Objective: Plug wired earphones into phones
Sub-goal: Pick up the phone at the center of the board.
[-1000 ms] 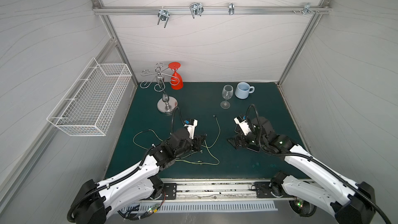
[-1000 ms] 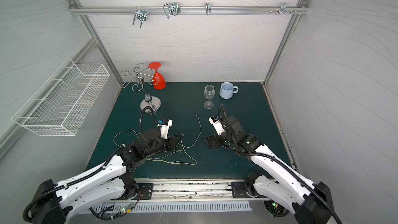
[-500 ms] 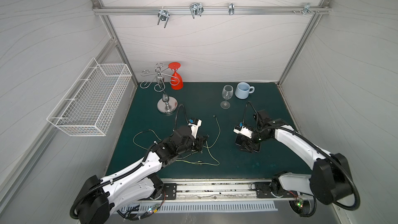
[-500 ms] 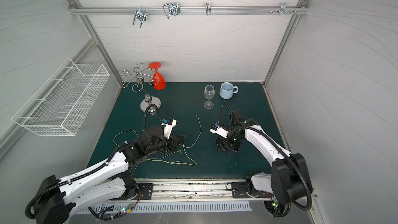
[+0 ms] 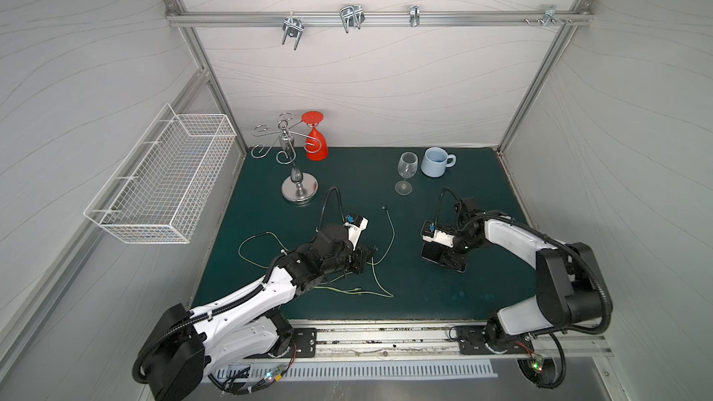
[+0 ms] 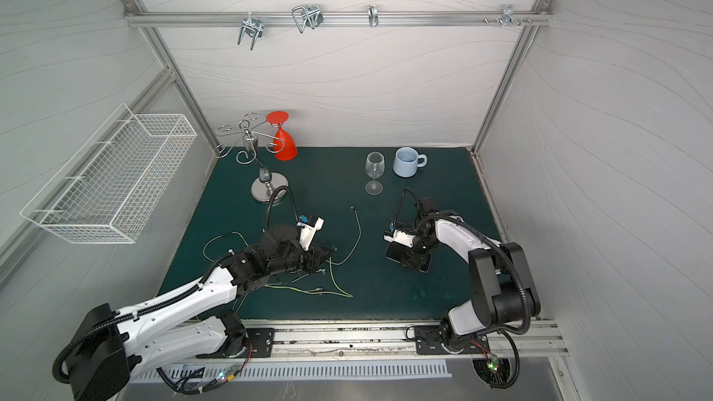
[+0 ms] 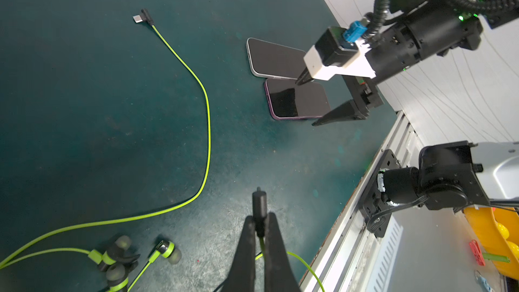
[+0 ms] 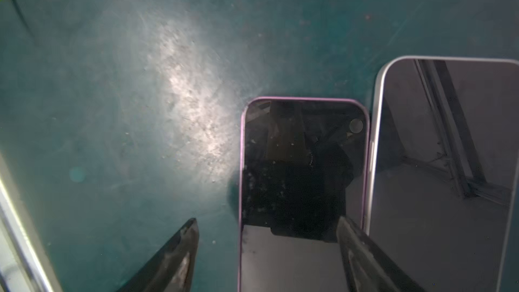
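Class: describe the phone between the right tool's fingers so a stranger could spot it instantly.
On the green mat, find the right arm's open tool. Two dark-screened phones lie side by side beneath it; yours is the purple-edged phone, not the silver-edged phone.

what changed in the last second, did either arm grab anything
The right arm raised its elbow and swung inward, turning the right gripper down over the purple-edged phone; its open jaws straddle it, gripping nothing. The left gripper, still shut on the plug, edged slightly toward that phone. The silver-edged phone and loose cord stayed put.
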You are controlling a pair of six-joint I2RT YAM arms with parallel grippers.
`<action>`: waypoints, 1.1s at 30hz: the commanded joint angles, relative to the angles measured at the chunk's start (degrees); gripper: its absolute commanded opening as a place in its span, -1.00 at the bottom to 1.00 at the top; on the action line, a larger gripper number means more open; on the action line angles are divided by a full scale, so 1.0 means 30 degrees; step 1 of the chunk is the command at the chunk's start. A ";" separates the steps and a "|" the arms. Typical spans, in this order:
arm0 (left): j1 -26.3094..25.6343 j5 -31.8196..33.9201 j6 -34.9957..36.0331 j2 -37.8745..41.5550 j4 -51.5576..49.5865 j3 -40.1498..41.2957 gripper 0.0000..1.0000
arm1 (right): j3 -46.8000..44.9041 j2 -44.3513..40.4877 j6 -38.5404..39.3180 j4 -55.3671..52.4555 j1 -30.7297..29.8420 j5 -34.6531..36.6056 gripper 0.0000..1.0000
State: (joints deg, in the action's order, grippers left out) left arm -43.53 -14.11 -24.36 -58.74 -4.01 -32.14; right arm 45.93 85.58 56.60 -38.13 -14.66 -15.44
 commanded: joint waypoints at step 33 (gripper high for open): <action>0.0119 -0.0837 0.0673 -0.0835 0.0195 -0.1040 -1.00 | -0.1637 0.1403 0.2286 0.0790 -0.1096 0.2635 0.57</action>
State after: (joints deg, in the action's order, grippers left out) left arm -43.53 -16.75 -22.87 -60.71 -4.03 -32.18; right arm 44.56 87.26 61.12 -34.44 -16.71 -7.44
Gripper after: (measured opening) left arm 0.055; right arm 0.788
